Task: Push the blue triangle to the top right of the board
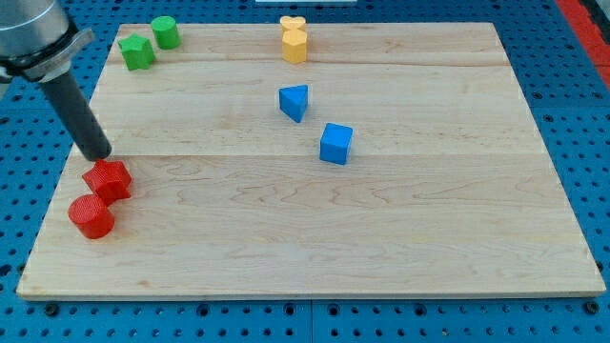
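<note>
The blue triangle point(294, 102) lies on the wooden board point(429, 219), a little above the middle. A blue cube point(335, 144) sits just below and to its right. My tip point(97, 155) is at the board's left edge, far to the left of the blue triangle. It stands just above a red star-shaped block point(108, 180), close to it or touching it; I cannot tell which.
A red cylinder point(91, 216) lies below the red block at the left edge. A green star-shaped block point(137, 51) and a green cylinder point(165, 32) sit at the top left. Two yellow blocks point(294, 39), one behind the other, sit at the top middle.
</note>
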Robot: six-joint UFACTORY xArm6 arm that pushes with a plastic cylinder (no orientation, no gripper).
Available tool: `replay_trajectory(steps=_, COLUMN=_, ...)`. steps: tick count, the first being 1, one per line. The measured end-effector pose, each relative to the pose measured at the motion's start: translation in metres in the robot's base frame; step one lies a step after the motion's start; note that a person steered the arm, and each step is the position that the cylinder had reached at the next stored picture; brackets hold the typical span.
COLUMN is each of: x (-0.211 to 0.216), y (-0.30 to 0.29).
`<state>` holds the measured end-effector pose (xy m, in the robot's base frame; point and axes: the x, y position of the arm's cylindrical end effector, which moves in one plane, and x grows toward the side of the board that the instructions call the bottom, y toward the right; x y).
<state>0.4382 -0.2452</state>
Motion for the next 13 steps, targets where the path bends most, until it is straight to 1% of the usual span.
replay_trajectory(steps=1, x=0.047, y=0.007)
replay_trajectory(steps=2, x=0.038, y=0.051)
replay_trajectory(steps=3, x=-0.011, y=0.134)
replay_trajectory(steps=5, x=-0.088, y=0.272)
replay_trajectory(steps=6, x=-0.085, y=0.269)
replay_trajectory(steps=7, x=-0.084, y=0.244)
replay_trajectory(steps=8, x=-0.112, y=0.245)
replay_trajectory(steps=9, x=-0.112, y=0.175)
replay_trajectory(steps=10, x=-0.131, y=0.228)
replay_trajectory(steps=11, x=-0.135, y=0.321)
replay_trajectory(steps=12, x=-0.159, y=0.353)
replay_trajectory(steps=13, x=-0.162, y=0.328)
